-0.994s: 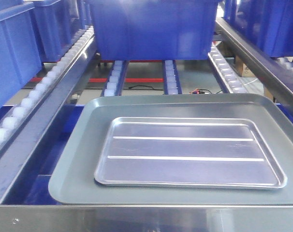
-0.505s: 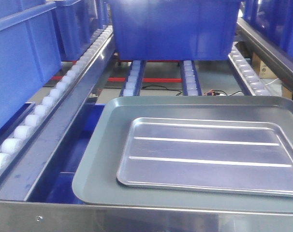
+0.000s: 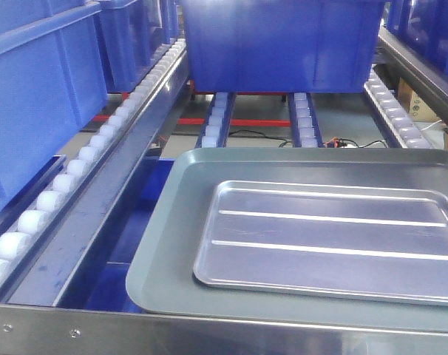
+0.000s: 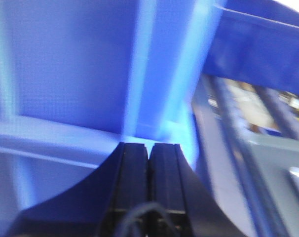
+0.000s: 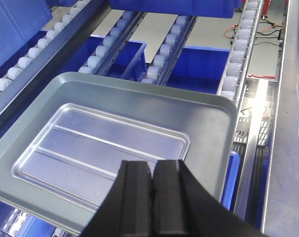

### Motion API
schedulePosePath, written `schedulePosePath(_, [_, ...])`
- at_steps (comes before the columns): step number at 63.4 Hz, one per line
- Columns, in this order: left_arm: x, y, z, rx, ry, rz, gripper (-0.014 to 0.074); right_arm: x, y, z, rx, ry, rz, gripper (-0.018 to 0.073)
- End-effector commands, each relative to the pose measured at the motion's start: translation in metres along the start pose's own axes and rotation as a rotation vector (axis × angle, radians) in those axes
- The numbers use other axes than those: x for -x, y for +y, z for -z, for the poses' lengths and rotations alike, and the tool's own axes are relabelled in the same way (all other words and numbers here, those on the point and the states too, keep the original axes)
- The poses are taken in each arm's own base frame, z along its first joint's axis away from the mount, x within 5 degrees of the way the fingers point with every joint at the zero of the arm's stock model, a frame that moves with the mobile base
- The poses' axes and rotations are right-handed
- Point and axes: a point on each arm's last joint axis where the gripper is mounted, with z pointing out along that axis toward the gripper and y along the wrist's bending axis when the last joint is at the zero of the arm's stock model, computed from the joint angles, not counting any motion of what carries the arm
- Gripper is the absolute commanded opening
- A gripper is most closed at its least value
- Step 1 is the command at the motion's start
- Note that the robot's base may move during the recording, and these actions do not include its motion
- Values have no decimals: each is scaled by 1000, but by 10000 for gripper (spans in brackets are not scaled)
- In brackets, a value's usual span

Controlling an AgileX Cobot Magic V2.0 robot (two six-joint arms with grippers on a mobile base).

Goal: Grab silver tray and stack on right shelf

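Blue bins point(image 3: 279, 41) back your roller rack point(image 3: 209, 336) | silver tray point(image 3: 331, 240) lies centre-frame inside grey tray point(image 3: 172, 244) | left claw point(image 4: 149, 150) closed, empty | right claw point(image 5: 152, 170) closed, empty, in front of tray

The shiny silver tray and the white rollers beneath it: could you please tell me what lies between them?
The larger matte grey-green tray: the silver tray sits inside it and it rests on the roller lanes, clearest in the right wrist view.
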Motion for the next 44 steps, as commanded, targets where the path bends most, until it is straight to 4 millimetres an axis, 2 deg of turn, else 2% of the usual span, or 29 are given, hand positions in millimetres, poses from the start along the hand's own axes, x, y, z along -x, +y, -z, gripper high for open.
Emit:
schedulePosePath(1, [19,-1,4,25,-145,-5,-93,14,3,3,21,-92,28,56])
schedulePosePath(14, [6,5,1,78,-257,40,-93,14,3,3,21,-92,28,56])
schedulePosePath(19, [5,5,1,76,-227,38,-93,14,3,3,21,-92,28,56])
schedulePosePath(31, [2,1,0,4,-191,-88,-93,14,3,3,21,-92,28,56])
schedulePosePath(44, [-3,-3,0,-63,-135,-76,-93,14,3,3,20,-91,28,56])
